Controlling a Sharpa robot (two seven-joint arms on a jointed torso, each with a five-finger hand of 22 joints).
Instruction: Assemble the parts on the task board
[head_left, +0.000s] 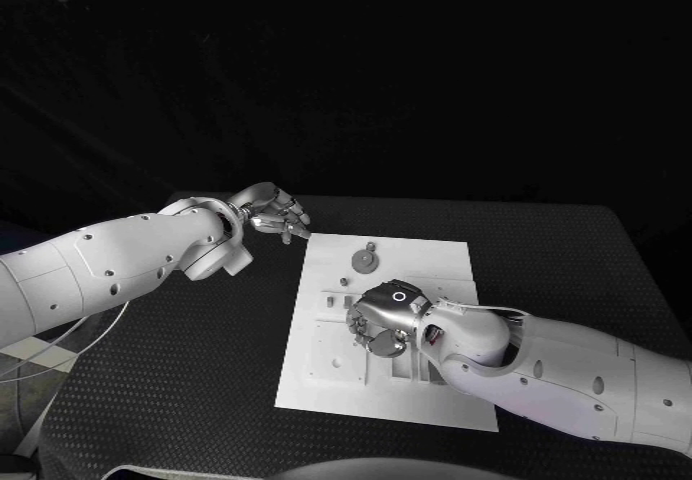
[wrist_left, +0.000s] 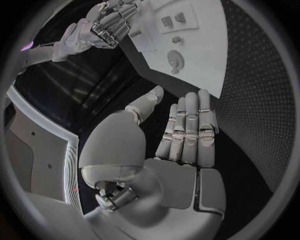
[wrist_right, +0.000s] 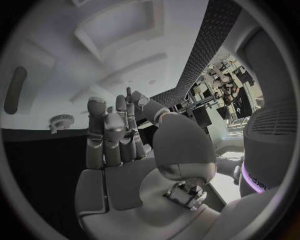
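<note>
The white task board (head_left: 433, 260) lies in the middle of the black table. A grey round toothed part (head_left: 368, 260) lies on its far end; the same part (wrist_left: 175, 59) (wrist_right: 60, 121) appears in both wrist views. My right hand (head_left: 384, 316) hovers low over the board's middle, fingers (wrist_right: 115, 135) curled in toward the thumb, nothing visible in the palm. My left hand (head_left: 274, 215) sits off the board beside its far left corner, fingers (wrist_left: 187, 132) straight and side by side, thumb apart, holding nothing. The left wrist view also shows the board (wrist_left: 200, 50) and the right hand (wrist_left: 103, 25).
The board carries recesses and small raised fixtures (head_left: 339, 300) around the right hand, and a dark slot (wrist_right: 14, 90). Black table surface (head_left: 188, 370) surrounds the board on every side. White cables (head_left: 36, 355) lie at the table's left edge.
</note>
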